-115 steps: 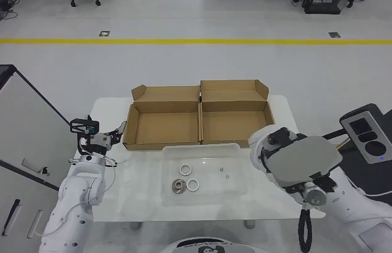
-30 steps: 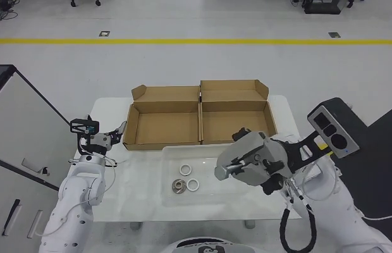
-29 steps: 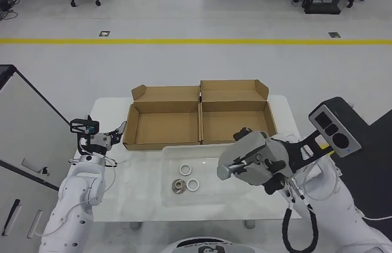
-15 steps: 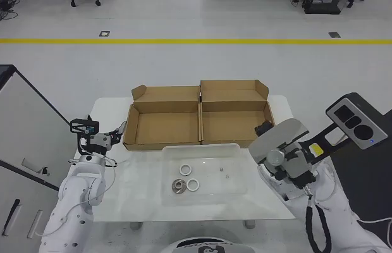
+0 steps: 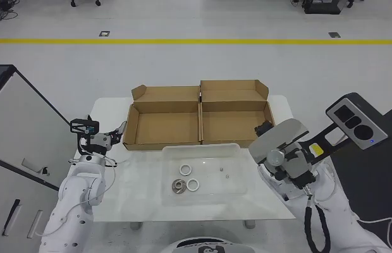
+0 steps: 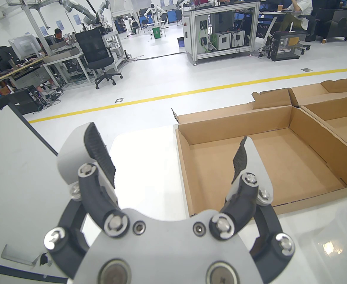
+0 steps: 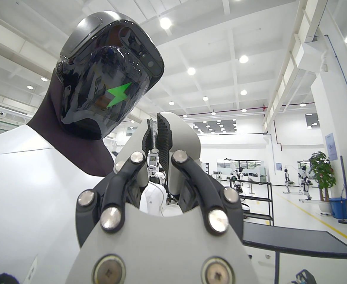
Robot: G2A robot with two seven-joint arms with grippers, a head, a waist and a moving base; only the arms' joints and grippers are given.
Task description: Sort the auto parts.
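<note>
Cardboard awaits its first delivery: the left-hand box (image 5: pixel 163 126) and the right-hand box (image 5: pixel 235 125), touching side by side above frame centre, hold nothing. The auto parts lie in the clear tray (image 5: pixel 202 148) just below them: two white rings (image 5: pixel 184 169), a metal hub (image 5: pixel 177 186) touching one of the rings, and two tiny pieces (image 5: pixel 221 169) toward the tray's right. Sorting appears to be at its opening pick. The right gripper (image 7: pixel 155 119) points upward, its fingers pressed nearly together with a small threaded metal part held between them. Next it would need to turn down and bring the held part to a box. The left gripper (image 6: pixel 166 137) hangs wide open at the left-hand box's outer corner. The tray's walls and the hub's contact with the ring could hamper a clean grasp.
</note>
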